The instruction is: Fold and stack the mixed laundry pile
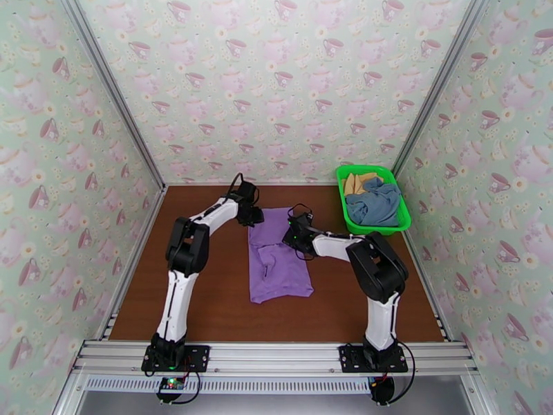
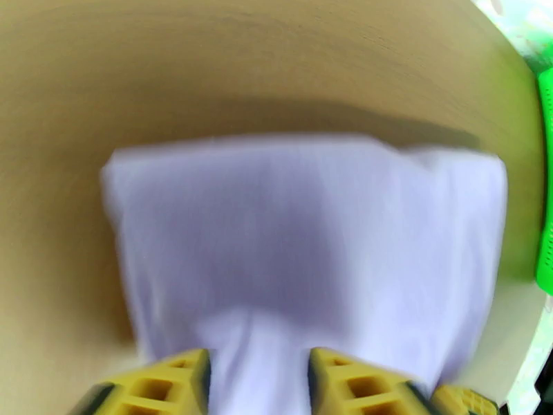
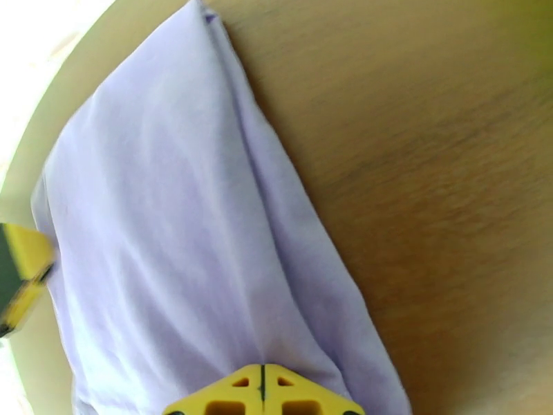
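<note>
The lilac purple garment [image 1: 276, 261] lies flat and lengthwise on the brown table [image 1: 207, 299], folded into a long panel. My left gripper [image 1: 254, 217] hovers at its far left corner, open, its yellow fingers [image 2: 173, 382] apart over the lilac cloth [image 2: 311, 236]. At the far right edge my right gripper [image 1: 294, 233] is shut, its tips [image 3: 263, 392] pressed together on the lilac cloth [image 3: 173, 236]. The slate blue-grey garment [image 1: 377, 202] and the tan-yellow one [image 1: 359, 181] sit crumpled in the basket.
A bright green mesh basket [image 1: 342, 195] stands at the back right corner, its edge green in the left wrist view [image 2: 546, 167]. Patterned walls close in three sides. Bare brown table lies left of and in front of the lilac garment.
</note>
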### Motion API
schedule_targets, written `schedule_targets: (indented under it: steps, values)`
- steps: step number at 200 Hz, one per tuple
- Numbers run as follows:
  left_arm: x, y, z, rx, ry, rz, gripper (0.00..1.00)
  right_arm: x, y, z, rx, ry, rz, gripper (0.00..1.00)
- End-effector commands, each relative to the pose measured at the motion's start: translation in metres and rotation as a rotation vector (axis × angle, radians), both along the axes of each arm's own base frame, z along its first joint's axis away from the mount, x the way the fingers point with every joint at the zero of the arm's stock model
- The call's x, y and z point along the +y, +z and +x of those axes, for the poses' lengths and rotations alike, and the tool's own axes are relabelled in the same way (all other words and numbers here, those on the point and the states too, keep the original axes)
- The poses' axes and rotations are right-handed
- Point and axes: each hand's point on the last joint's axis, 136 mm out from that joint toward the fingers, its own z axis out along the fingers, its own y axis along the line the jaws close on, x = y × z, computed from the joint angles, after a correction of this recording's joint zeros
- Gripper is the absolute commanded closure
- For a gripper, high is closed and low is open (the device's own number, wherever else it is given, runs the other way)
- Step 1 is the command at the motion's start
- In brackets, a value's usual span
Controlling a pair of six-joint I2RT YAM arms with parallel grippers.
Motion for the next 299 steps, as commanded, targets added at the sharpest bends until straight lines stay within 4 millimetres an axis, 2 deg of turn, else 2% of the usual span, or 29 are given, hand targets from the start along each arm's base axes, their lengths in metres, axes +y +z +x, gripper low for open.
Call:
schedule_targets:
  steps: [1,12,28,43,61,78,81,85,87,90,97,106,124,128,137,148,152,163,175,189,212,226,246,269,299]
  values:
    - [0.012,0.109,-0.019,-0.199,-0.004,-0.015,0.33,-0.009,0.063,-0.010,-0.127,0.172,-0.132,0.83]
    - [0.017,0.127,-0.041,-0.229,-0.014,0.003,0.31,-0.013,0.084,-0.021,-0.167,0.278,-0.198,0.75]
    - [0.023,0.136,-0.079,-0.249,-0.038,0.024,0.31,-0.016,0.107,-0.042,-0.229,0.467,-0.292,0.65]
    - [0.025,0.130,-0.115,-0.256,-0.066,0.044,0.33,-0.025,0.127,-0.062,-0.293,0.609,-0.378,0.57]
    - [0.016,0.123,-0.155,-0.308,-0.139,0.059,0.35,-0.033,0.156,-0.089,-0.396,0.745,-0.438,0.49]
    - [0.002,0.118,-0.187,-0.406,-0.231,0.087,0.35,-0.021,0.185,-0.120,-0.569,0.913,-0.398,0.46]
    - [-0.002,0.118,-0.192,-0.425,-0.249,0.093,0.35,-0.020,0.186,-0.126,-0.597,0.955,-0.399,0.43]
    - [-0.006,0.123,-0.197,-0.460,-0.266,0.095,0.35,-0.018,0.182,-0.137,-0.626,1.028,-0.412,0.42]
    - [-0.005,0.115,-0.203,-0.457,-0.282,0.110,0.35,-0.018,0.182,-0.141,-0.644,1.060,-0.424,0.41]
    - [-0.007,0.114,-0.208,-0.476,-0.301,0.118,0.34,-0.018,0.181,-0.148,-0.668,1.105,-0.447,0.39]
    - [-0.014,0.119,-0.216,-0.536,-0.342,0.128,0.32,-0.022,0.170,-0.160,-0.695,1.193,-0.517,0.31]
    - [-0.022,0.127,-0.223,-0.620,-0.400,0.143,0.30,-0.030,0.159,-0.171,-0.712,1.300,-0.621,0.27]
    - [-0.038,0.148,-0.230,-0.794,-0.536,0.145,0.27,-0.053,0.141,-0.180,-0.613,1.435,-0.788,0.24]
    - [-0.041,0.153,-0.231,-0.837,-0.567,0.155,0.26,-0.061,0.132,-0.185,-0.553,1.481,-0.811,0.24]
    - [-0.046,0.161,-0.231,-0.931,-0.647,0.205,0.18,-0.071,0.124,-0.191,-0.456,1.567,-0.853,0.24]
    - [-0.046,0.166,-0.227,-1.021,-0.725,0.323,0.01,-0.080,0.115,-0.194,-0.363,1.649,-0.890,0.24]
    - [-0.046,0.166,-0.225,-1.041,-0.757,0.377,0.00,-0.082,0.111,-0.194,-0.340,1.677,-0.900,0.24]
    - [-0.043,0.158,-0.217,-1.055,-0.851,0.537,0.00,-0.081,0.101,-0.192,-0.339,1.725,-0.944,0.24]
    - [-0.038,0.143,-0.209,-1.013,-0.951,0.709,0.00,-0.069,0.092,-0.191,-0.396,1.762,-0.937,0.23]
    - [-0.034,0.123,-0.209,-0.935,-1.076,0.827,0.07,-0.054,0.077,-0.187,-0.459,1.777,-0.894,0.23]
    - [-0.029,0.092,-0.234,-0.885,-1.239,0.853,0.14,-0.040,0.051,-0.188,-0.464,1.796,-0.814,0.23]
    - [-0.023,0.080,-0.256,-0.886,-1.300,0.830,0.15,-0.032,0.039,-0.196,-0.460,1.826,-0.779,0.22]
    - [-0.011,0.062,-0.285,-0.860,-1.373,0.807,0.15,-0.031,0.022,-0.205,-0.449,1.877,-0.803,0.22]
    - [-0.004,0.033,-0.320,-0.817,-1.530,0.769,0.15,-0.031,0.012,-0.203,-0.422,1.884,-0.807,0.22]
    - [-0.010,0.015,-0.332,-0.831,-1.598,0.750,0.15,-0.033,-0.004,-0.194,-0.347,1.896,-0.830,0.23]
